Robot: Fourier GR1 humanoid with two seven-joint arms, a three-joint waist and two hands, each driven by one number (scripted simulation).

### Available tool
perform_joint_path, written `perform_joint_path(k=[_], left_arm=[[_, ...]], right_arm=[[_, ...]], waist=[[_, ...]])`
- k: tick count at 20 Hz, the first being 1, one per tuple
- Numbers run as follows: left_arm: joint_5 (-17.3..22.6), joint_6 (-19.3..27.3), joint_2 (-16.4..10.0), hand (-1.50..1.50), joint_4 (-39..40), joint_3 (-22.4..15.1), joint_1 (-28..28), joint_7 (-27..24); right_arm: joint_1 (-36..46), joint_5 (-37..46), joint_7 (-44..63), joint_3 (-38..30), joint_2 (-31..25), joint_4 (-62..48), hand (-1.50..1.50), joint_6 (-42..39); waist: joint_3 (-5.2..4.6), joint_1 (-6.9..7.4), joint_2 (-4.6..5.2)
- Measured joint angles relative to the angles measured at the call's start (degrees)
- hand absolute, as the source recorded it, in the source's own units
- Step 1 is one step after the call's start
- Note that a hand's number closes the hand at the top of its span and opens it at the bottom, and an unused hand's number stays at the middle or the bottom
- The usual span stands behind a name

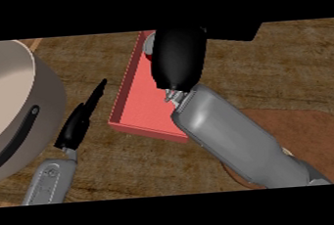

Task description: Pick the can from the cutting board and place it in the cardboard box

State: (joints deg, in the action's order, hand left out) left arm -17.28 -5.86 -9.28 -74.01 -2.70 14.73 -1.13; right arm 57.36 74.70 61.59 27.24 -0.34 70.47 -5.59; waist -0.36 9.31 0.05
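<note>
Grey pot [13,91] left of red box [135,109]

salmon-red box [128,87], beige pot [49,93] with black handle [26,125], brown wood-grain counter [290,66], reddish-brown cutting board [309,129]

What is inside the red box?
The red box shows bare floor near its front. The right hand covers the far part. A grey bit, maybe the can, peeks beside it. The rest is hidden.

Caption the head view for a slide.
Right hand over the red box, left hand open beside the pot, cutting board at lower right.
</note>
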Motion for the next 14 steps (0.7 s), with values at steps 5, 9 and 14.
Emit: perform_joint_path(k=[5, 9, 14], left_arm=[[-0.39, 1.18, 0.11, 0.00, 1.15, 0.62, -0.16, -0.57], [-0.18, 1.64, -0.32, 0.00, 1.36, 1.60, -0.36, -0.95], [-0.04, 1.75, -0.72, 0.00, 0.62, 2.06, -0.85, -1.06]], right_arm=[[6.08, -6.55, 4.19, 2.07, -0.35, -4.09, 1.50, -1.02], [9.55, -11.31, 5.46, 2.82, -0.47, -8.91, 1.50, -1.16], [7.50, -19.67, 5.22, 0.43, -0.45, -13.56, -1.50, 0.22]], waist=[[0.06, -1.60, 0.29], [0.11, -2.69, 0.41], [0.21, -3.52, 0.62]])
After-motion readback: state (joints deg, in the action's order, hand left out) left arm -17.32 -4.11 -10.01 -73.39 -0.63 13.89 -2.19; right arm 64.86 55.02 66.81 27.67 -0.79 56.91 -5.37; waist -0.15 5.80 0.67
